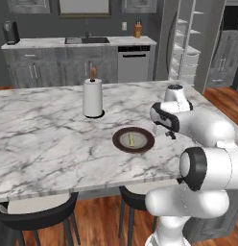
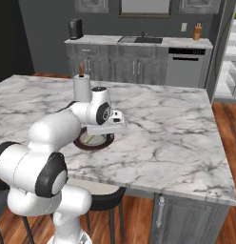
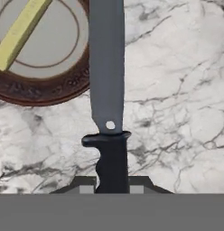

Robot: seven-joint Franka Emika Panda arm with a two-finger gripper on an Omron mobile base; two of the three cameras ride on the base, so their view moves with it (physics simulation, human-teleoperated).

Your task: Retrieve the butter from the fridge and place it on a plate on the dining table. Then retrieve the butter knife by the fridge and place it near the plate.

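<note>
On the counter (image 1: 44,139), near its front edge and a bit toward the right end, I see the plate (image 1: 146,142). It has a dark brown rim and a pale middle. The butter (image 1: 131,140) lies flat on the plate, a thin yellow stick.

My claw (image 3: 112,188) is clenched on the butter knife (image 3: 107,72). In the hand view the black handle sits between the two finger tips, and the grey blade points away from them. The blade crosses over the edge of the plate's rim (image 3: 37,92) in that view, with the butter (image 3: 21,31) off to one side of it. I cannot tell if the knife touches the counter (image 3: 177,90) or the plate yet.

From the right base view, the claw (image 2: 106,129) is low over the counter (image 2: 167,124), right next to the plate (image 2: 96,142), on the side toward the counter's right end. The arm hides part of the plate there.

Toward the middle of the counter, behind the plate, a paper-towel roll (image 1: 92,97) stands upright. It is well apart from the plate.

Far behind, past the counter's right end, the fridge (image 1: 188,43) stands open with white shelves showing.
</note>
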